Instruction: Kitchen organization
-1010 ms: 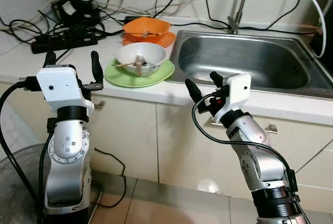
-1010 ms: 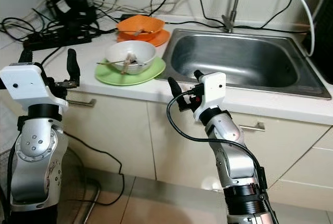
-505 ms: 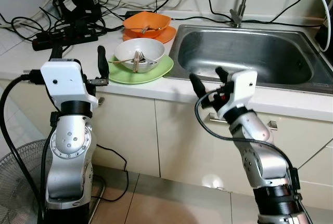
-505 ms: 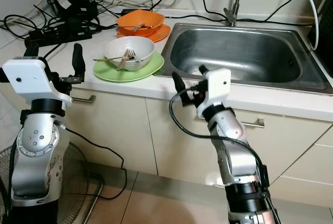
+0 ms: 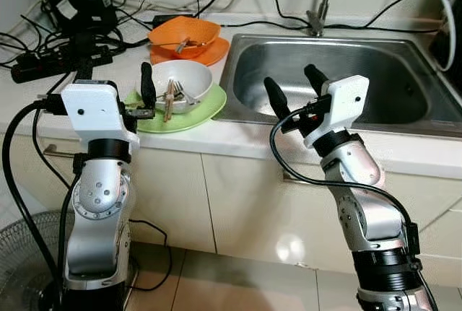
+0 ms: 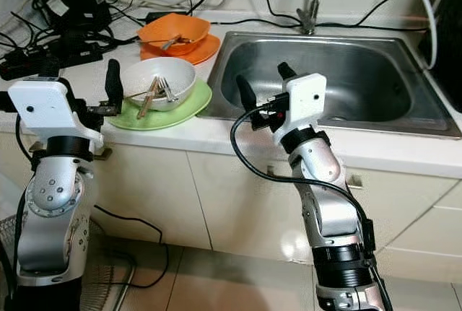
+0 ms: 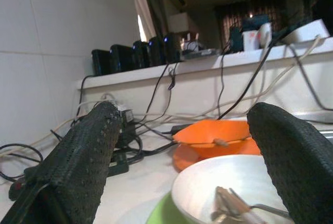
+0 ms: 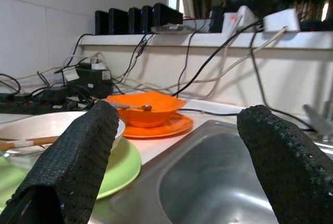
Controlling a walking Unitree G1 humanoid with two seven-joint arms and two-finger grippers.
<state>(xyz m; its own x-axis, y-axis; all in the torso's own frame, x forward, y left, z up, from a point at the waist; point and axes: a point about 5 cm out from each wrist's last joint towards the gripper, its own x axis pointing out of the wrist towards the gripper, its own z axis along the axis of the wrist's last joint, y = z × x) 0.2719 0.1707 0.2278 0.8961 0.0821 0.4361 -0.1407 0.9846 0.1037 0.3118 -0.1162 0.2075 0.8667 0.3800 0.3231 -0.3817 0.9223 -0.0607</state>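
Right, I have both arms raised in front of the worktop [image 5: 43,102], just at its front edge. My left gripper [image 5: 115,80] sits at the near-left side of the green plate [image 5: 206,105], its fingers [image 7: 78,156] spread wide and holding nothing; in the left wrist view the white bowl [image 7: 234,187] lies between and beyond them. That white bowl stands on the green plate and carries a fork and some wooden chopsticks [image 5: 168,98] leaning against its inner wall. Behind it, nearer the wall, I see an orange bowl [image 5: 184,32] resting on an orange plate [image 5: 209,55], with a utensil lying in the bowl.

My right gripper [image 5: 294,86] hangs over the front rim of the steel sink [image 5: 375,80], fingers [image 8: 73,151] released and apart, nothing between them. The right wrist view looks along the worktop, with the sink basin near and the green plate and both bowls off to one side. The basin sits just beside the green plate, and the tap [image 5: 317,8] rises at its back edge.

At the far left of the worktop I can make out a black power strip [image 5: 58,62] and a tangle of black cables [image 5: 86,15]. A fan grille [image 5: 22,253] stands on the floor beside my left arm.
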